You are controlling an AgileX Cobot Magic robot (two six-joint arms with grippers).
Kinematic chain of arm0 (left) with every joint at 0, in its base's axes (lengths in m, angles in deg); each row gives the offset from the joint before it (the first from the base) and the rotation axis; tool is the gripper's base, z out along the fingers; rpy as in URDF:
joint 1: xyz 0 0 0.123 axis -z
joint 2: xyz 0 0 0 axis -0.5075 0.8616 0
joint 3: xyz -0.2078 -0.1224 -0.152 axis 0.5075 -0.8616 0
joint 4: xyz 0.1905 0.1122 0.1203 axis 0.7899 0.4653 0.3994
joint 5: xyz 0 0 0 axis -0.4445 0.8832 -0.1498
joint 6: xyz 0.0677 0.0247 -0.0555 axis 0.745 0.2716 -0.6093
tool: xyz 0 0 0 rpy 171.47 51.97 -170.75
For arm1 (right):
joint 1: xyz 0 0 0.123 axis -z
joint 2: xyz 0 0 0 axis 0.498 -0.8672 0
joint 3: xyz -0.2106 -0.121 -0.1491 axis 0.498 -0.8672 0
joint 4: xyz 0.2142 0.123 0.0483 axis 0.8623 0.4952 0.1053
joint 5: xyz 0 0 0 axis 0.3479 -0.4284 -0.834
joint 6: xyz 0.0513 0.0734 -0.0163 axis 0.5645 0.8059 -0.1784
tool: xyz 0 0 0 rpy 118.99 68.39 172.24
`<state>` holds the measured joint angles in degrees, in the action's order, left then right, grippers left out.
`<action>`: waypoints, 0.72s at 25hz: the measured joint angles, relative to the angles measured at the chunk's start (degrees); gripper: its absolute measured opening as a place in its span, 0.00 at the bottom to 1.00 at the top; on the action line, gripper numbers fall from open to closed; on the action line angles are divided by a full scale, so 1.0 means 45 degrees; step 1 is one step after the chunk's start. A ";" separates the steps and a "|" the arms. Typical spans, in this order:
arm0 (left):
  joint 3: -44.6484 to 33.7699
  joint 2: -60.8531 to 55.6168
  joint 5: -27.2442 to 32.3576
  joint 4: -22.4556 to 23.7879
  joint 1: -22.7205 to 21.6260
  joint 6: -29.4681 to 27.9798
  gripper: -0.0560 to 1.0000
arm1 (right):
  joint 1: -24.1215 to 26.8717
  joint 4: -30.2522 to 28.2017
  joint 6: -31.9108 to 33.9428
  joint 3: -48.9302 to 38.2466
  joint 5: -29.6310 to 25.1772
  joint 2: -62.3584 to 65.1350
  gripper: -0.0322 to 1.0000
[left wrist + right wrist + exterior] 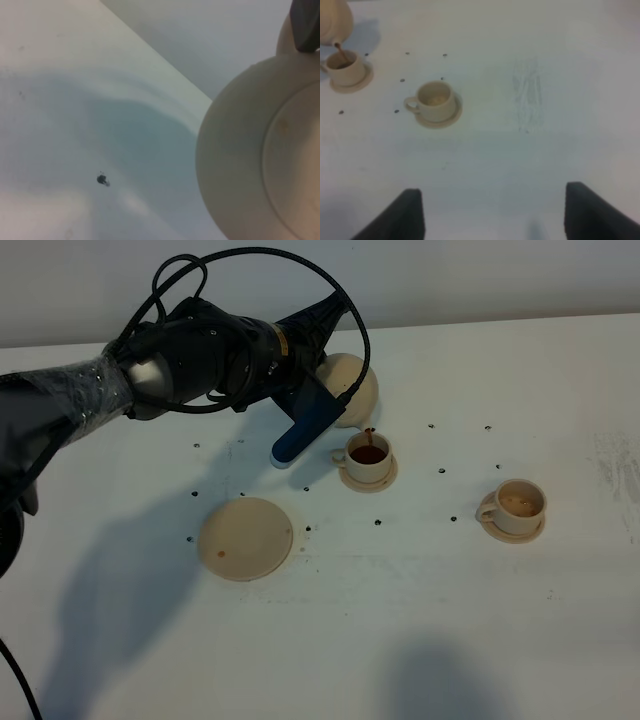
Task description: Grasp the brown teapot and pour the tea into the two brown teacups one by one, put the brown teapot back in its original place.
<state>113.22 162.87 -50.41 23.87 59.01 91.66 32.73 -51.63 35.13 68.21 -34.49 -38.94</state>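
Note:
My left gripper (318, 390) is shut on the brown teapot (352, 388) and holds it tilted above the table, spout down. A thin stream of dark tea falls into the nearer-left brown teacup (368, 455), which holds dark liquid. The second teacup (518, 505) stands on its saucer to the right and shows a pale inside. The flat tan disc (245, 538), the original place, lies bare in front of the arm. The right side of the left wrist view is taken up by the teapot (250, 165) and one dark finger (306, 25). My right gripper (495, 220) is open over bare table, and its view shows both cups (342, 67) (436, 102).
Small dark specks (440, 472) dot the white table (450, 620) around the cups. A faint scuff (610, 460) marks the right side. The table's back edge (520, 322) meets a grey wall. The left arm's cables (250, 260) loop above it.

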 joint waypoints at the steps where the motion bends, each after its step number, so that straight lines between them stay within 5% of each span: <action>1: 0.0000 0.0000 -0.0012 0.0000 0.0000 0.0055 0.14 | 0.0000 0.0000 0.0000 0.0000 0.0000 0.0000 0.59; 18: 0.0000 0.0000 -0.0334 0.0000 0.0000 0.0508 0.14 | 0.0000 0.0000 0.0000 0.0000 0.0000 0.0000 0.59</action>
<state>113.22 162.87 -51.91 23.87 59.01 93.94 32.73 -51.63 35.13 68.21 -34.49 -38.94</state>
